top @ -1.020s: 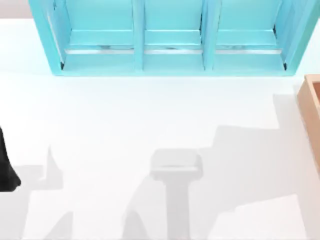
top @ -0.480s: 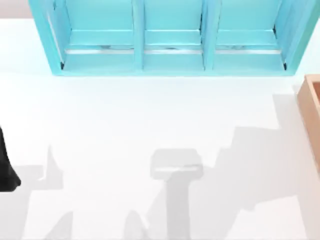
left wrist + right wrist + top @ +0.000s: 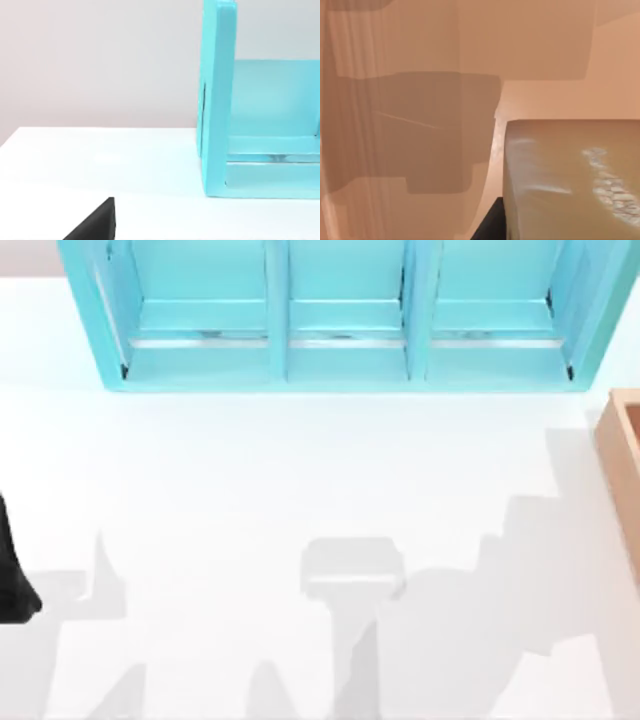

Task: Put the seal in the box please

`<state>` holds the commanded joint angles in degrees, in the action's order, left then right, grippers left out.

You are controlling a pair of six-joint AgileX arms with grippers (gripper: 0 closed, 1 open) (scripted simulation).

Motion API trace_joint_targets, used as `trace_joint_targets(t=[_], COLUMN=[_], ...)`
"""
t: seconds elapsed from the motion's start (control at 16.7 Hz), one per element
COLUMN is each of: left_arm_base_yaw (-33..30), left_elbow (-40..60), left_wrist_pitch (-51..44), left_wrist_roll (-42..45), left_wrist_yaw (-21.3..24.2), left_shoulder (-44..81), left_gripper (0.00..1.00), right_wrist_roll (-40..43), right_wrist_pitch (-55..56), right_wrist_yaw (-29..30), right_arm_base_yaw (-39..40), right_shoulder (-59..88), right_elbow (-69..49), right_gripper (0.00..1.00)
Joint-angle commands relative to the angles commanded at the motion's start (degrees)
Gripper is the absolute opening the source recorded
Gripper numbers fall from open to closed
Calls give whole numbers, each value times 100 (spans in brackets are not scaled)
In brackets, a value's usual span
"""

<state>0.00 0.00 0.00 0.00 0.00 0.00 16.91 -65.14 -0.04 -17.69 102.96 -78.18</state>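
Shelf stands along the far side of the bench, three compartments side by side. Box sits at the bench's right edge, nearer than the shelf and just right of its end. Left arm at the left edge. Right wrist view: seal close up, box inside behind it

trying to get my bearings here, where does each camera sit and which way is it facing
Top view: above the table, looking down on the turquoise shelf and the box; the left arm shows at the left edge.
Left wrist view: low by the table, facing the shelf's end wall; a dark part of the arm shows.
Right wrist view: close over the box's orange-tan inside, with the seal near.
Shared: top and left wrist views both show the shelf.
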Motion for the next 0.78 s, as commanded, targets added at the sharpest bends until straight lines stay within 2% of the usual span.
trace_joint_targets(t=[0.78], left_arm_base_yaw=[0], left_elbow=[0], left_wrist_pitch=[0], left_wrist_roll=[0], left_wrist_yaw=[0], left_shoulder=[0], left_gripper=[100], right_wrist_roll=[0], right_wrist_pitch=[0], right_wrist_yaw=[0], right_arm_base_yaw=[0], right_shoulder=[0], right_elbow=[0], right_gripper=[98])
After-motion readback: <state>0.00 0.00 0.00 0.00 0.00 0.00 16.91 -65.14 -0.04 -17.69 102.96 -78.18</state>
